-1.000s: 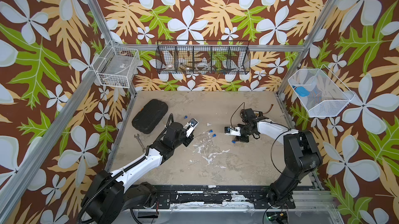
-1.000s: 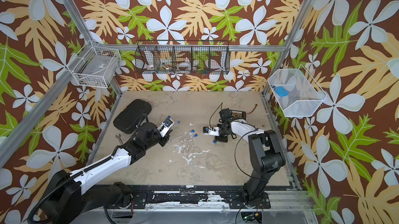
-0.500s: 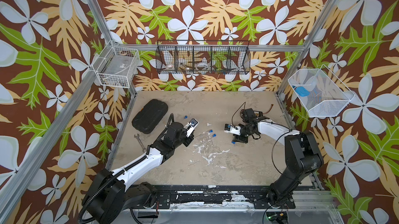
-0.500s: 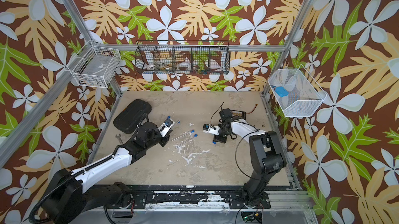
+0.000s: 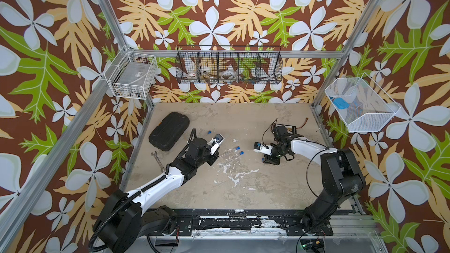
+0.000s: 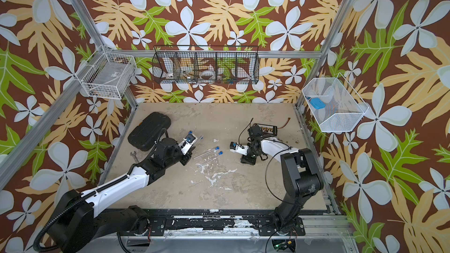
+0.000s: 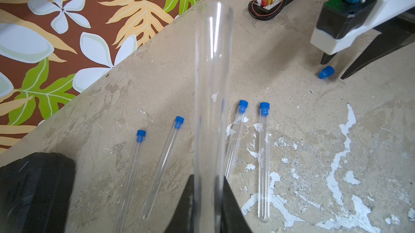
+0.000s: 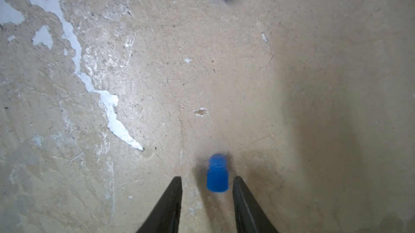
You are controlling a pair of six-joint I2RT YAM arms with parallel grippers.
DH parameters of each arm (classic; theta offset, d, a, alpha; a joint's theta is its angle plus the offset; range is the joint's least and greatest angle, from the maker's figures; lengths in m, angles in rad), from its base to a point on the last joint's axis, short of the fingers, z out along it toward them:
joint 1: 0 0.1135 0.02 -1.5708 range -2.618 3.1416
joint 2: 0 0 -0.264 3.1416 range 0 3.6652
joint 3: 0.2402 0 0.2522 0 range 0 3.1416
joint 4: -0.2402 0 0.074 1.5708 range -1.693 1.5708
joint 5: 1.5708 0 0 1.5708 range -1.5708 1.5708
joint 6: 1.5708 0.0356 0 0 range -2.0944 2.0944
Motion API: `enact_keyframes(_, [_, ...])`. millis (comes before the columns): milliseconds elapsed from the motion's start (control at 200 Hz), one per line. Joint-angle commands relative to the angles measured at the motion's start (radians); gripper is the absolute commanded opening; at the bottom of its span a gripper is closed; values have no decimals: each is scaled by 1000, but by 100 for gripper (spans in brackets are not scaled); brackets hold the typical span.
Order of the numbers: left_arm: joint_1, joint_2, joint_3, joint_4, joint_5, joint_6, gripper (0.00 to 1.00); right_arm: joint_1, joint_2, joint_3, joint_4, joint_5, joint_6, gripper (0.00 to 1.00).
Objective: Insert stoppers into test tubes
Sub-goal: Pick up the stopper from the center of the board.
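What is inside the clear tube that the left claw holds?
Nothing shows through the long clear transparent tube: it looks empty and its open mouth is unplugged. Its bottom end is hidden inside the left claw.

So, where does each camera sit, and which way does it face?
Top views: high over the front edge, facing down at the table; left arm and right arm show whole.
Left wrist: faces along the left gripper, shut on an empty tube; its black fingers show.
Right wrist: faces down at the table; right gripper open, either side of a loose stopper.
Shared: left wrist view shows that stopper too.
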Motion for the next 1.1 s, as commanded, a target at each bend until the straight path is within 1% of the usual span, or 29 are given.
enact_keyframes(0, [3, -3, 3, 27, 6, -8, 0, 0, 11, 2, 9, 18, -6, 40])
enact_keyframes(425, [3, 2, 6, 27, 4, -2, 0, 1, 41, 10, 30, 37, 16, 35])
enact_keyframes(515, [3, 2, 6, 26, 4, -3, 0, 0, 44, 10, 34, 42, 25, 35])
enact_keyframes(666, [3, 4, 6, 27, 5, -3, 0, 3, 39, 11, 19, 23, 34, 39])
enact_keyframes(771, [3, 4, 5, 26, 5, -3, 0, 4, 31, 1, 19, 20, 50, 40])
enact_keyframes(1096, [3, 4, 3, 26, 5, -5, 0, 9, 46, 7, 44, 59, 136, 39])
